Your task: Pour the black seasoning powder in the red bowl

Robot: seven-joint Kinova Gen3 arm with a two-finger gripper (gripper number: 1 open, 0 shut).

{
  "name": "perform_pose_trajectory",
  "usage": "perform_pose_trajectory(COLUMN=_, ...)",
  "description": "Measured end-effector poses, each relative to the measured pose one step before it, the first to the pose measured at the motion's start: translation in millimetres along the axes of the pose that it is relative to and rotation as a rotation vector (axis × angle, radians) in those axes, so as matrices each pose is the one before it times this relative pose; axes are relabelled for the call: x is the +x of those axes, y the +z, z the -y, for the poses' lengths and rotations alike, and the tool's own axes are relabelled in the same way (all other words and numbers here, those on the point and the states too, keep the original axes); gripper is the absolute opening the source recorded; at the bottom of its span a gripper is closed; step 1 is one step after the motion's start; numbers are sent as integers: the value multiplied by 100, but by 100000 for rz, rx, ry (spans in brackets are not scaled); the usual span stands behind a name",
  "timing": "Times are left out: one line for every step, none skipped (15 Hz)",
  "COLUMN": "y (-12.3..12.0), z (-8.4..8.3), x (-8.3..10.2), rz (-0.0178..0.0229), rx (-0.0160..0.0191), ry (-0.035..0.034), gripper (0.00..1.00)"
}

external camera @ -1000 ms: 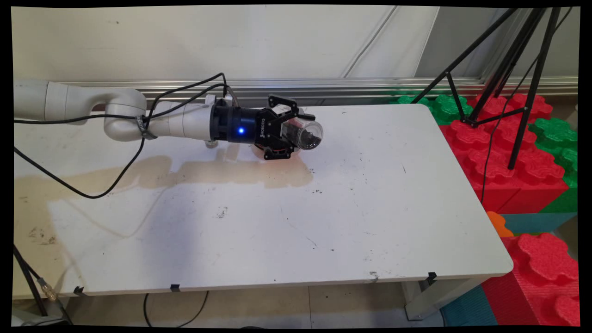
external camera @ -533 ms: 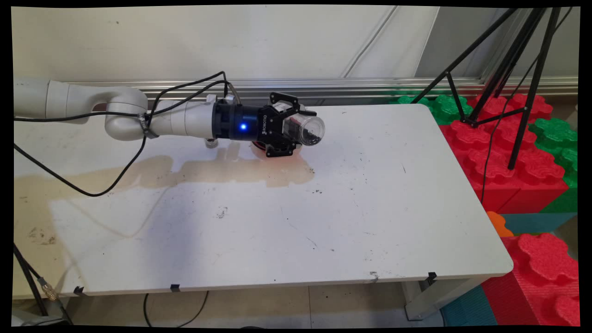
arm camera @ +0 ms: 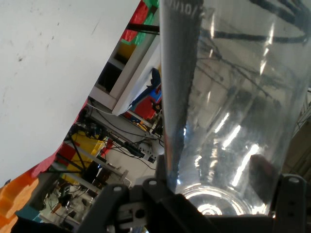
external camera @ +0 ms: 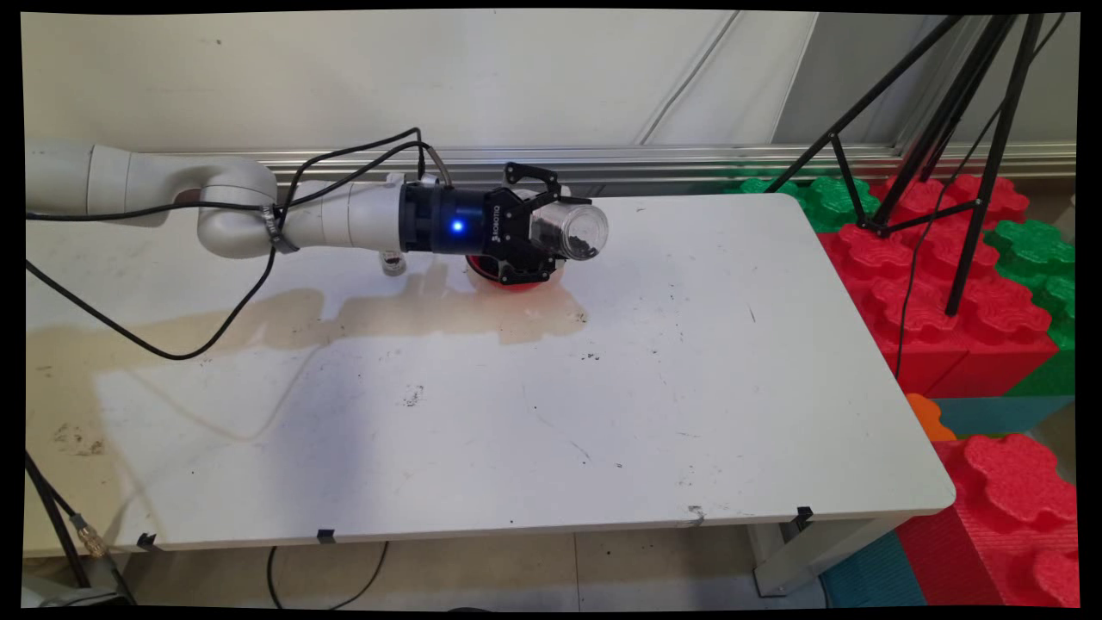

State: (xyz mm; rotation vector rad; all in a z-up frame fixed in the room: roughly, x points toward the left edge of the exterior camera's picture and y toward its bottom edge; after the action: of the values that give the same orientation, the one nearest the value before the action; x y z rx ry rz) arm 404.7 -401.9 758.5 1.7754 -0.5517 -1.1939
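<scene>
The white arm reached in from the left, stretched nearly level above the far part of the white table [external camera: 603, 413], its wrist pointing toward the picture's right. At its end the black two-finger gripper [external camera: 551, 226] lay on its side, one finger above and one below, closed on a clear plastic cup [external camera: 572, 232] that held a small heap of dark granules [external camera: 587, 243]. The jaws stood only as far apart as the cup's width, pressed against its wall.

The cup was held clear of the table, above its far middle part. Its long axis ran close to horizontal, across the wrist's pointing direction, and one round end faced mostly toward the camera. The granules lay against the lower side of the wall near that end.

In the hand view the cup [arm camera: 228, 107] filled the right half of the picture as a smooth, glossy, see-through cylinder with bright reflections, rising from between the black linkage at the bottom edge.

Just under the gripper a round red object [external camera: 515, 277] rested on the table, mostly hidden; what it was could not be told. A brownish shadow [external camera: 362, 317] spread over the tabletop below the arm. Red and green foam blocks [external camera: 947, 284] and a black tripod [external camera: 938, 112] stood to the right of the table.
</scene>
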Motion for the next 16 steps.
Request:
perform_pose_trajectory(y=35, z=-66, x=2, rz=-192, rx=-124, ry=-458, gripper=0)
perform_pose_trajectory(y=39, z=-84, x=-11, rz=-176, rx=-157, ry=-500, gripper=0)
perform_pose_trajectory(y=47, z=-95, x=-11, rz=-157, rx=-158, ry=-432, gripper=0)
perform_pose_trajectory(y=29, z=-76, x=-10, rz=-179, rx=-145, ry=-449, gripper=0)
perform_pose_trajectory(y=40, z=-96, x=-18, rz=-122, rx=-217, ry=-452, gripper=0)
perform_pose_trajectory(y=51, z=-108, x=-14, rz=-99, rx=-272, ry=-471, gripper=0)
perform_pose_trajectory(y=30, z=-97, x=-20, rz=-92, rx=-231, ry=-421, gripper=0)
perform_pose_trajectory(y=15, z=-54, x=-8, rz=-74, rx=-115, ry=-217, gripper=0)
perform_pose_trajectory(y=23, z=-81, x=-6, rz=-114, rx=-179, ry=-434, gripper=0)
perform_pose_trajectory(y=9, z=-59, x=-7, rz=-71, rx=-140, ry=-267, gripper=0)
perform_pose_trajectory(y=17, z=-88, x=-21, rz=-97, rx=-186, ry=-375, gripper=0)
perform_pose_trajectory(y=10, z=-51, x=-12, rz=-62, rx=-129, ry=-318, gripper=0)
perform_pose_trajectory(y=10, z=-74, x=-7, rz=-107, rx=-247, ry=-405, gripper=0)
perform_pose_trajectory(y=14, z=-83, x=-16, rz=-106, rx=-264, ry=-441, gripper=0)
perform_pose_trajectory(y=12, z=-84, x=-20, rz=-113, rx=-234, ry=-447, gripper=0)
perform_pose_trajectory(y=6, z=-63, x=-21, rz=-107, rx=-203, ry=-393, gripper=0)
